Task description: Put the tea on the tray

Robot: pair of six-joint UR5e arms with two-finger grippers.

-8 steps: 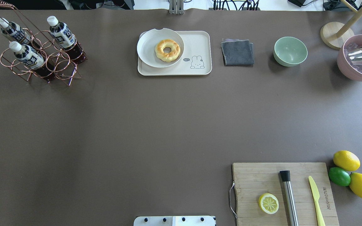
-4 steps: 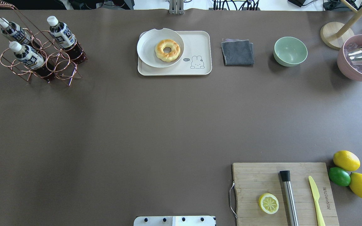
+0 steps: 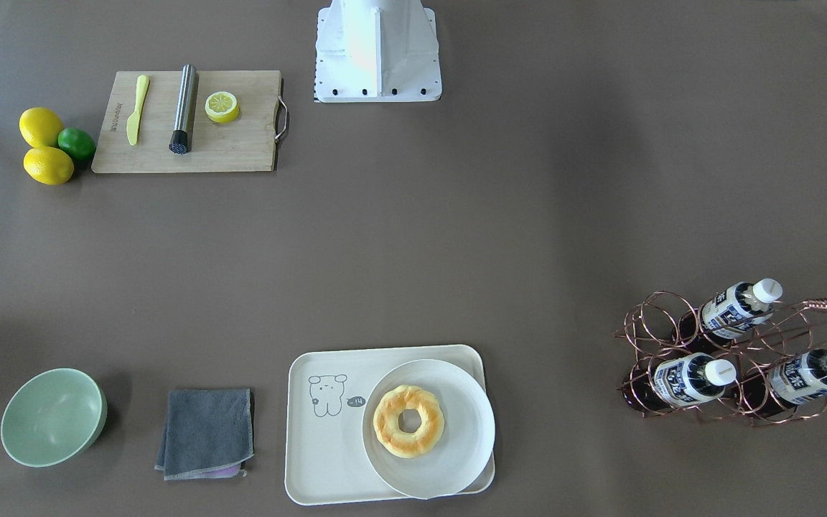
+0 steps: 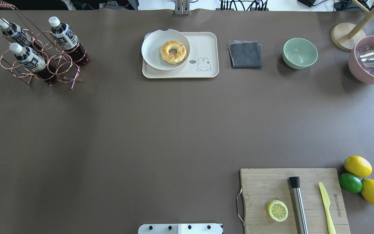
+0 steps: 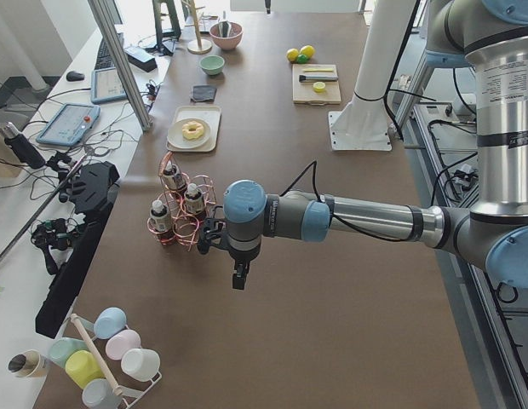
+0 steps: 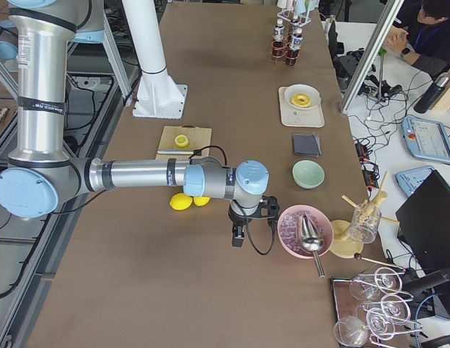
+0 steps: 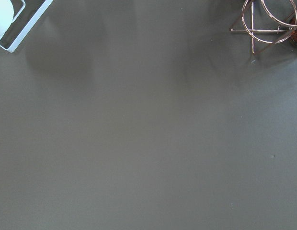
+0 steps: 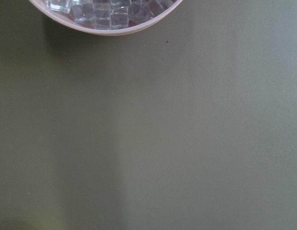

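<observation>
Three tea bottles stand in a copper wire rack (image 4: pixel 60 66) at the far left: one (image 4: pixel 64 36) nearest the tray, one (image 4: pixel 28 58) in front, one (image 4: pixel 13 32) at the back. They also show in the front-facing view (image 3: pixel 735 306). The cream tray (image 4: pixel 206 42) with the cartoon drawing lies at the far middle; its bare part (image 3: pixel 327 445) is beside a round white plate (image 4: pixel 153 48) with a donut (image 4: pixel 173 52). My left gripper (image 5: pixel 238 283) hangs above the table, near the rack. My right gripper (image 6: pixel 237 241) hangs beside the pink bowl. I cannot tell whether either is open or shut.
A grey cloth (image 4: pixel 245 54), a green bowl (image 4: pixel 300 53) and a pink bowl of ice (image 4: pixel 370 61) stand right of the tray. A wooden cutting board (image 4: pixel 271 185) with half a lemon, a muddler and a knife lies near right, with lemons and a lime (image 4: pixel 351 182) beside it.
</observation>
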